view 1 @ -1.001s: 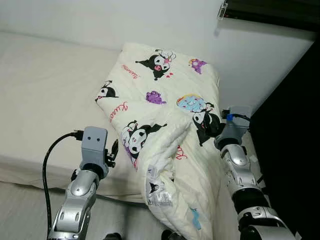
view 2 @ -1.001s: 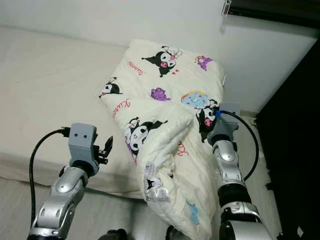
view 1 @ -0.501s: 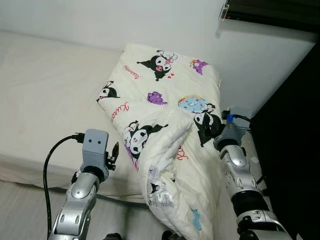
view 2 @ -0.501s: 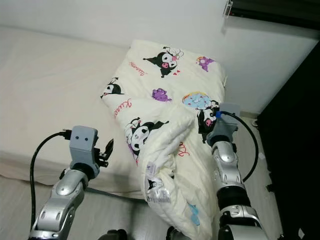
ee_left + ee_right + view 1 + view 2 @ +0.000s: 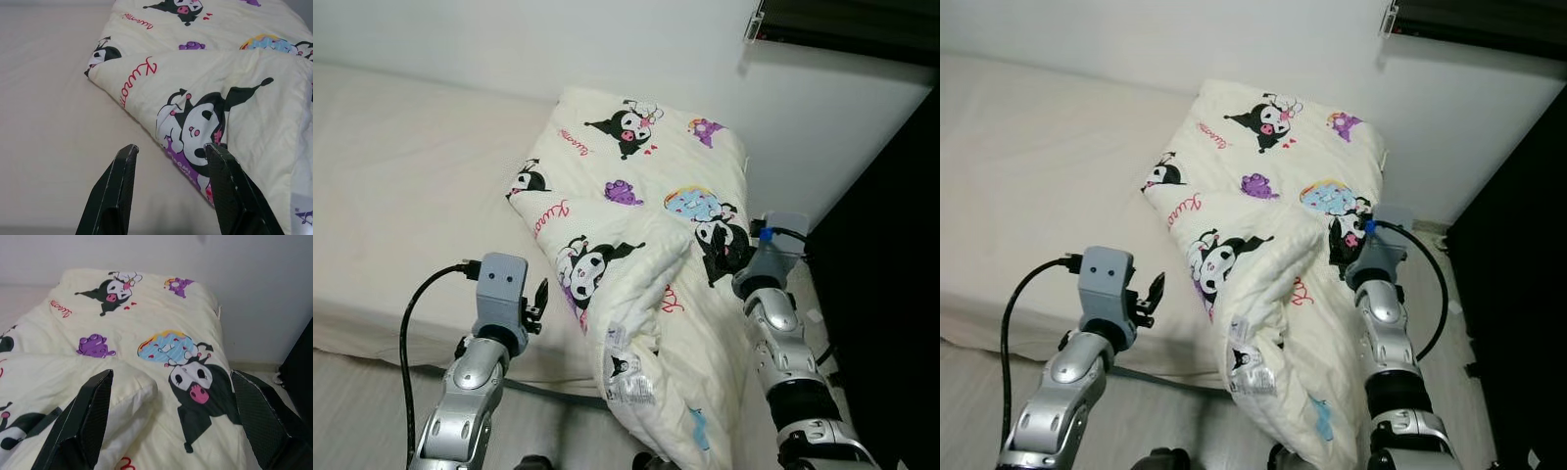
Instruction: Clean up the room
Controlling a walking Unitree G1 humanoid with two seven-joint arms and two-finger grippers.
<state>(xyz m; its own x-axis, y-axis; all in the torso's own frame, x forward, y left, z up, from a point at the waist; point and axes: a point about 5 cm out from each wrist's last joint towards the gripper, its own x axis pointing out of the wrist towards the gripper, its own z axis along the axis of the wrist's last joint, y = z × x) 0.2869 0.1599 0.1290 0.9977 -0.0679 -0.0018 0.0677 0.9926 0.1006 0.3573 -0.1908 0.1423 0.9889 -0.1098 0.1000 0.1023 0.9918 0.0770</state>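
The cartoon-print quilt (image 5: 646, 225) lies folded across the end of the bed (image 5: 401, 196) by the wall, one bunched corner spilling over the mattress edge toward the floor. Over the last second little has changed: both arms have eased slightly back, the left gripper (image 5: 171, 161) with fingers spread and empty just beside the quilt's folded edge, the right gripper (image 5: 171, 396) wide apart and empty above its far side. I judge the tidying fold not yet begun.

Red cursive "Kuromi" on the cartoon-print quilt (image 5: 230, 93); care-tag print illegible.
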